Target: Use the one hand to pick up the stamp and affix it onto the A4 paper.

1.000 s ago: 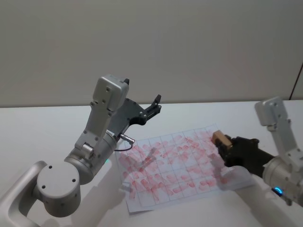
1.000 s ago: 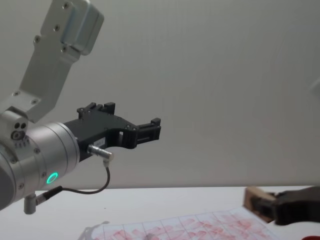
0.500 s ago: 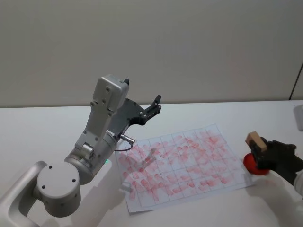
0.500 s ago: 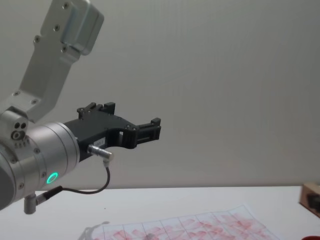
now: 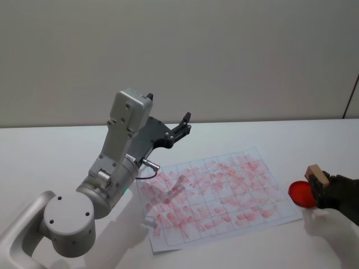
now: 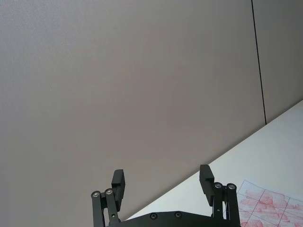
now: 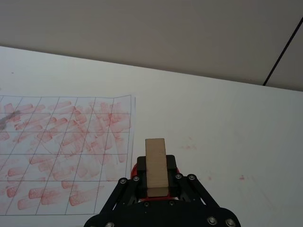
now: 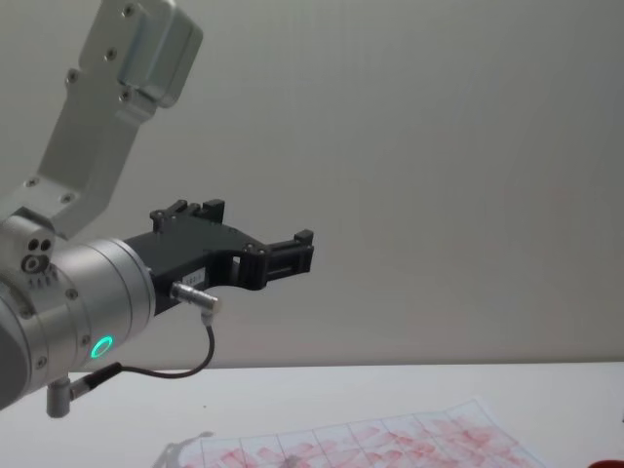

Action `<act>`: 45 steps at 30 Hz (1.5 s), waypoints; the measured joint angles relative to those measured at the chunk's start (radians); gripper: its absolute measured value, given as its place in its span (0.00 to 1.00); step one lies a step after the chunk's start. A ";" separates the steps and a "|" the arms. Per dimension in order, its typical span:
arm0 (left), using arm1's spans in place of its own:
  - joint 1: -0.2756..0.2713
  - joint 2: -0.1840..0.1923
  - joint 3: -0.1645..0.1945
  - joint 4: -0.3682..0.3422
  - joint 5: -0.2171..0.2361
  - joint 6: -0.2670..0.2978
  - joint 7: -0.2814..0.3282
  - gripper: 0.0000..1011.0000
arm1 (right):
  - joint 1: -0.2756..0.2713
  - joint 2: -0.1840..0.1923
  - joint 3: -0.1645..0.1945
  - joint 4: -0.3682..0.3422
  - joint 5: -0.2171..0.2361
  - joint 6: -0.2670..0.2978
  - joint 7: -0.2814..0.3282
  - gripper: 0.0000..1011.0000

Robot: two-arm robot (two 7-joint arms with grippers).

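My right gripper (image 5: 321,189) is shut on the stamp (image 5: 313,172), a small tan wooden block, just past the right edge of the A4 paper (image 5: 219,193). In the right wrist view the stamp (image 7: 155,165) stands upright between the black fingers, with the gripper (image 7: 155,183) right over a red ink pad (image 7: 136,169). The gridded sheet (image 7: 61,142), full of red imprints, lies beside it. My left gripper (image 5: 182,126) hangs raised above the paper's far left side. It is open and holds nothing, seen also in the left wrist view (image 6: 162,182) and the chest view (image 8: 297,252).
A round red ink pad (image 5: 300,194) sits on the white table (image 5: 269,137) at the paper's right edge. The left arm's grey body (image 5: 118,162) stands over the sheet's left side. A plain wall rises behind the table.
My right gripper has carried the stamp rightward off the paper's right part to above the red ink pad, uncovering the pad. The left arm has not moved.
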State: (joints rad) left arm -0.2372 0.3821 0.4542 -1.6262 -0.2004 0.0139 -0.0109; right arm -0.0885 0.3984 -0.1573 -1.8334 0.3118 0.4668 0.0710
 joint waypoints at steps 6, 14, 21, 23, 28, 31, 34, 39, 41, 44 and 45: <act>0.000 0.000 0.000 0.000 0.000 0.000 0.000 0.99 | 0.014 -0.001 0.001 0.019 -0.007 0.012 0.012 0.22; 0.000 0.000 0.000 0.000 0.000 0.000 0.000 0.99 | 0.035 -0.008 -0.003 0.049 -0.020 0.029 0.032 0.21; 0.000 0.000 0.000 0.000 0.000 0.000 0.000 0.99 | 0.048 -0.016 -0.008 0.069 -0.031 0.037 0.047 0.21; 0.000 0.000 0.000 0.000 0.000 0.000 0.000 0.99 | 0.052 -0.018 -0.009 0.073 -0.034 0.040 0.050 0.21; 0.000 0.000 0.000 0.000 0.000 0.000 0.000 0.99 | 0.058 -0.021 -0.011 0.081 -0.038 0.042 0.057 0.25; 0.000 0.000 0.000 0.000 0.000 0.000 0.000 0.99 | 0.059 -0.021 -0.012 0.084 -0.040 0.043 0.058 0.32; 0.000 0.000 0.000 0.000 0.000 0.000 0.000 0.99 | 0.061 -0.022 -0.013 0.086 -0.041 0.045 0.061 0.42; 0.000 0.000 0.000 0.000 0.000 0.000 0.000 0.99 | 0.064 -0.024 -0.014 0.090 -0.043 0.046 0.063 0.56; 0.000 0.000 0.000 0.000 0.000 0.000 0.000 0.99 | 0.064 -0.024 -0.014 0.091 -0.044 0.046 0.064 0.64; 0.000 0.000 0.000 0.000 0.000 0.000 0.000 0.99 | 0.065 -0.024 -0.014 0.092 -0.044 0.047 0.065 0.74; 0.000 0.000 0.000 0.000 0.000 0.000 0.000 0.99 | 0.065 -0.024 -0.015 0.093 -0.045 0.047 0.065 0.75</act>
State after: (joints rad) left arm -0.2372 0.3821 0.4542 -1.6262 -0.2004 0.0139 -0.0109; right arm -0.0231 0.3741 -0.1718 -1.7409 0.2673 0.5137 0.1359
